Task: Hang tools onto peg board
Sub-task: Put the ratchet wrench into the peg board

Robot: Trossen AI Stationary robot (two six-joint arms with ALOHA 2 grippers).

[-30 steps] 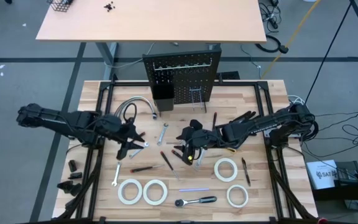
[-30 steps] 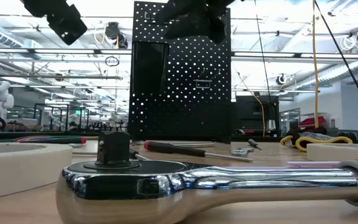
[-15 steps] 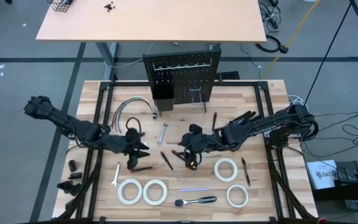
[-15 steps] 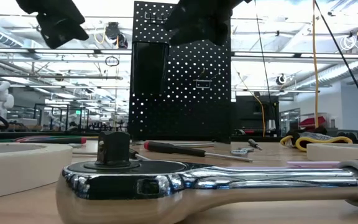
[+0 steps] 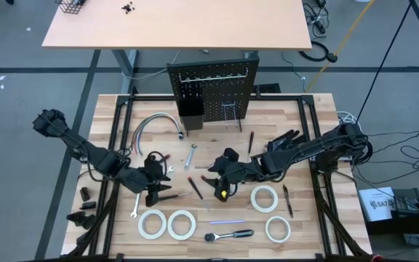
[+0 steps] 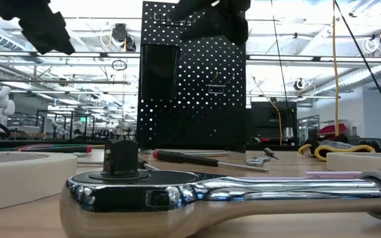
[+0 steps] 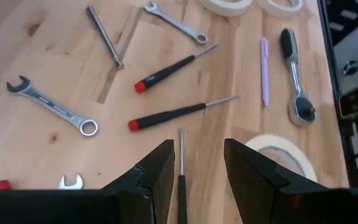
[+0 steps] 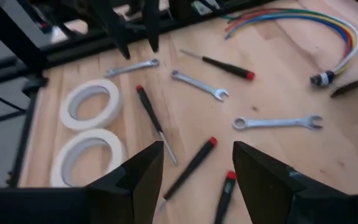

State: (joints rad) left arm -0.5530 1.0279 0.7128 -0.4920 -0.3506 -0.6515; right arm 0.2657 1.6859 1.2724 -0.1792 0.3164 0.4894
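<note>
Both grippers, left (image 5: 153, 191) and right (image 5: 222, 187), have dropped toward the screwdrivers (image 5: 194, 188) before the peg board (image 5: 212, 93), jaws open, empty; nothing hung yet.

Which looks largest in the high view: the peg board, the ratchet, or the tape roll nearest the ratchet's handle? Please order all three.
1. peg board, clearly largest.
2. ratchet, long but thin.
3. tape roll, shorter than the ratchet, though wider; by area these two look close.
</note>
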